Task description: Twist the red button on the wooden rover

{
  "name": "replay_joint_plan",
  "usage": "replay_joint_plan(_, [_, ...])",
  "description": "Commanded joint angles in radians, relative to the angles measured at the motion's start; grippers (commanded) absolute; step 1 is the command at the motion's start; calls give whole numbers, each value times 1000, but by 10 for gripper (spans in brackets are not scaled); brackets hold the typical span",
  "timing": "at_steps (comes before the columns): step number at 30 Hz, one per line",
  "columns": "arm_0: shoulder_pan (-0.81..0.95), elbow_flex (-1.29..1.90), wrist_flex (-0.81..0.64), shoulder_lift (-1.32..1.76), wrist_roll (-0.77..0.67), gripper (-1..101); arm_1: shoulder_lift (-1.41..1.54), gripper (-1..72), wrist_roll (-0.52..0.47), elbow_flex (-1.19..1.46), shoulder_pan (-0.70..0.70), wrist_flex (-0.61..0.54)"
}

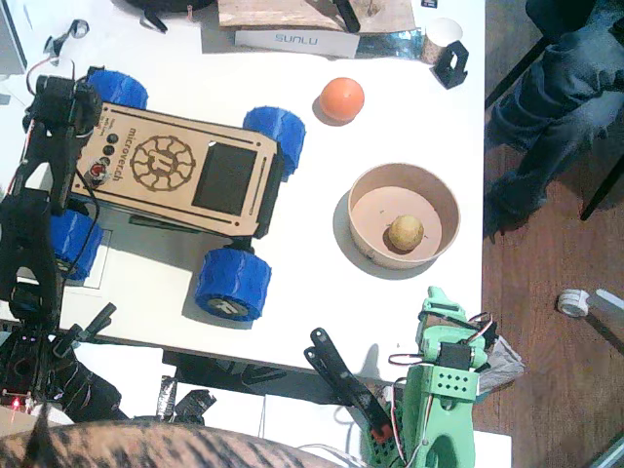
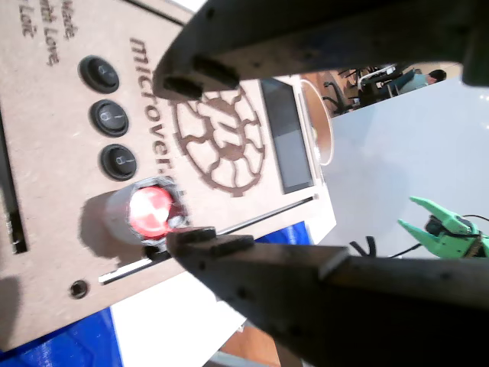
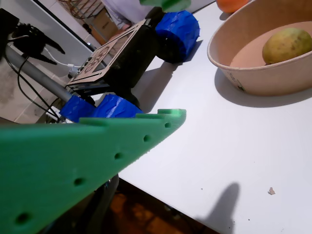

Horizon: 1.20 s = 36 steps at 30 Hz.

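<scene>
The wooden rover point(image 1: 180, 174) stands at the table's left on blue wheels, its gear emblem and dark panel facing up. Its red button point(image 1: 97, 174) sits at the deck's left end, below three small black buttons. My left gripper point(image 1: 78, 156), black, hovers over that end. In a wrist view the red button point(image 2: 153, 210) glows just beside the lower fingertip point(image 2: 200, 238), and the left gripper point(image 2: 191, 160) is open with nothing held. My right gripper point(image 1: 437, 297), green, rests by the front edge; in a wrist view the right gripper point(image 3: 173, 58) is open and empty.
A round wooden bowl point(image 1: 363, 195) holding a yellowish fruit point(image 1: 405, 232) stands right of the rover. An orange ball point(image 1: 341, 99) lies behind it. A person's legs point(image 1: 556, 97) show beyond the table's right edge. A white box point(image 1: 297, 41) lies at the back.
</scene>
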Motion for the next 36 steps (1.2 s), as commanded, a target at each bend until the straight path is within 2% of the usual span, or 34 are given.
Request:
replay_joint_plan(1, [6, -44, -14, -3, 11, 219, -5, 204, 0, -6, 5, -5])
replay_joint_plan(12, [12, -44, 18, -23, 11, 206, -5, 204, 0, -6, 5, -5])
replay_joint_plan(21, [109, -44, 9, -57, 11, 208, -5, 204, 0, -6, 5, -5])
replay_joint_plan(36, [100, -44, 49, -100, 0, 230, -5, 204, 0, -6, 5, -5])
